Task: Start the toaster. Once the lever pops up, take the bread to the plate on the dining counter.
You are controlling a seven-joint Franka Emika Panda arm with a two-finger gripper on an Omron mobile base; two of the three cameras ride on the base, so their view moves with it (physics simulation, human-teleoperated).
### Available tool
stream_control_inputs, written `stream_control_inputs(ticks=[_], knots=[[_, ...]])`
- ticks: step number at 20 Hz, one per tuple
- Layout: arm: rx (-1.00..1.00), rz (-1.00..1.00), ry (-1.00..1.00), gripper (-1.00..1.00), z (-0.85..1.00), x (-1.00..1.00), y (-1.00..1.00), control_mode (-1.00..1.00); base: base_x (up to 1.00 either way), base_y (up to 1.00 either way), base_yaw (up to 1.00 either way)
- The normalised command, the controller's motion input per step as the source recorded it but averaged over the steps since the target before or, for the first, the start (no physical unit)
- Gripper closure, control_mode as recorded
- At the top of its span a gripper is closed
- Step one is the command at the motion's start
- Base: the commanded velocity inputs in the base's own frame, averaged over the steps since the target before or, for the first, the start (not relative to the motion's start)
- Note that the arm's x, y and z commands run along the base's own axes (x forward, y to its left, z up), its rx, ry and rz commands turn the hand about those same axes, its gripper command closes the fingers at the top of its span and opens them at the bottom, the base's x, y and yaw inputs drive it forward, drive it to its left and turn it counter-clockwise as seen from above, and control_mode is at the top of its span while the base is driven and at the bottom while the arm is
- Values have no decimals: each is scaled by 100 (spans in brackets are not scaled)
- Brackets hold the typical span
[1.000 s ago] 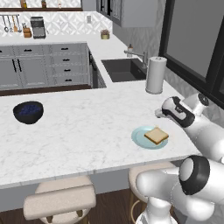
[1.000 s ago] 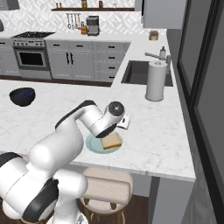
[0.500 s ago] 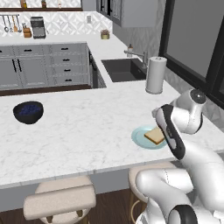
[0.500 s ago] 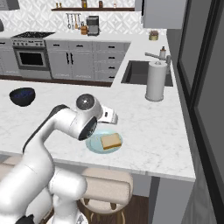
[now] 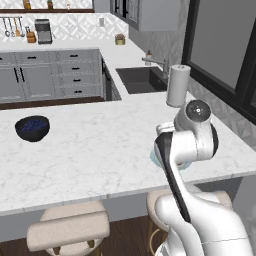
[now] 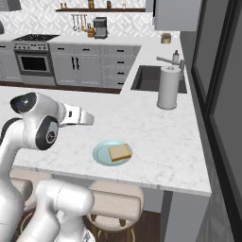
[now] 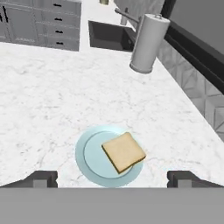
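One long marble surface (image 6: 160, 137) with beige stools (image 5: 70, 229) under its edge carries everything here. On it, toward the sink (image 6: 158, 78), stands a paper towel roll (image 6: 168, 87), and far to the other side sits a dark bowl of blue berries (image 5: 32, 127). The pale blue plate (image 7: 89, 153) lies flat near the front edge of the surface, and the bread (image 7: 124, 152) rests on it, a little off the middle, with one corner at the rim. Two dark fingers (image 7: 41, 178) stand wide apart, with nothing between them. In the hand view the plate and bread lie ahead of the tips, between their two lines, and the fingers do not touch them. No brand, label or writing can be read anywhere.
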Motion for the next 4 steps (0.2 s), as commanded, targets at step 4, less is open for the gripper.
stream_control_inputs(ticks=[4], knots=[[-1, -4, 0, -100, 74, -66, 2, -100, 0, 0, 0]])
